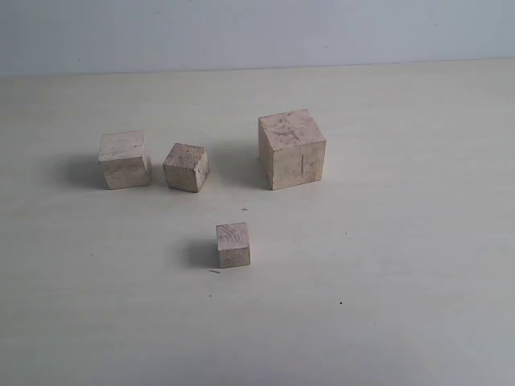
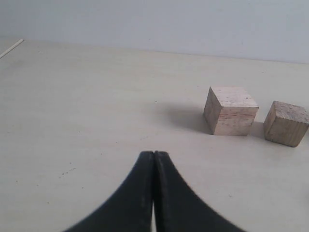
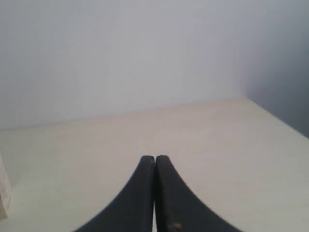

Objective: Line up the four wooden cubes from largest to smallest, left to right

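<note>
Largest cube: I see the largest cube [image 1: 292, 149] right of centre in the upper half of the exterior frame, standing flat on the table [image 1: 418, 257], with dark scuffs on its top face.
Second-largest cube: the second-largest cube [image 1: 125, 160] is at the left of the frame, furthest left of the four. My left wrist camera also shows it [image 2: 231, 110].
Third cube: the third cube [image 1: 186, 167] stands just beside the second-largest on its right, turned a little, with a narrow gap between them. It is in the left wrist view too [image 2: 286, 123].
Smallest cube: the smallest cube [image 1: 232, 244] stands alone near the middle of the frame, below the other three and apart from them.
Row so far: reading left to right across the exterior frame I get second-largest, third, smallest, largest.
Left gripper: the left gripper [image 2: 153, 155] has its dark fingers pressed together with nothing between them, above bare table and well apart from both cubes it sees.
Right gripper: the right gripper [image 3: 154, 158] is likewise closed on nothing, facing bare table and the pale wall [image 3: 145, 58].
Partly seen cube: a partly seen cube [image 3: 4, 193] is cut off by the edge of the right wrist view, and I cannot tell which one it is.
</note>
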